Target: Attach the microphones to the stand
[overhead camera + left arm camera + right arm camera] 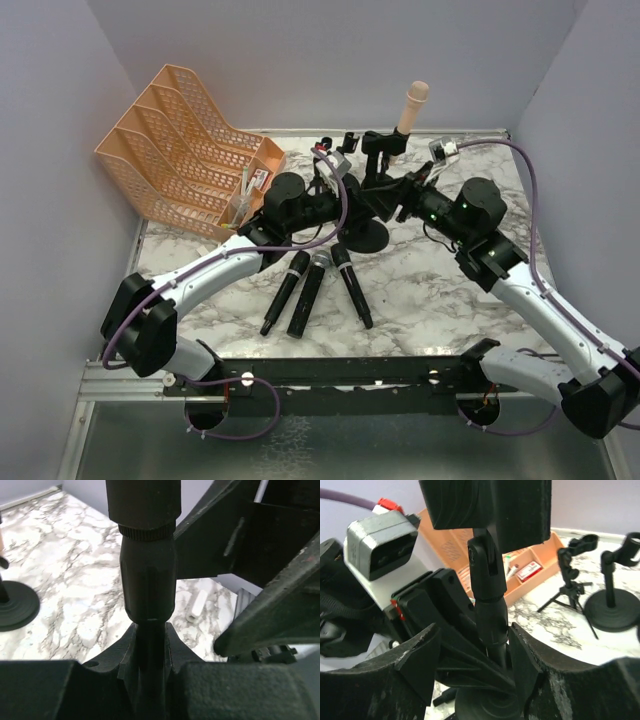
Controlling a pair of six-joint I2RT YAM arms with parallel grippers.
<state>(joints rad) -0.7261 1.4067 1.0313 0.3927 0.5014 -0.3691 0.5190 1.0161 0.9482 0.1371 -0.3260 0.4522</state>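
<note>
Left end effector (150, 649) pinching stand (148, 580) post, steadying it. Three microphones (308, 290) flat on desk (440, 300), just before stand base. Pink microphone (412, 100) upright at stand top. Right end effector (480, 645) spread either side of post, holding nothing. Step: one mic mounted, judging by layout. Next: right end effector closes on post again.

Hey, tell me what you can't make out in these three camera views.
Left wrist: the top of the stand is cut off by the upper edge.
Right wrist: a blurred dark block, cropped by the top edge, can't be identified.
Top view: a black clip hides a middle part of the pink microphone; labels in the orange rack are too small.
</note>
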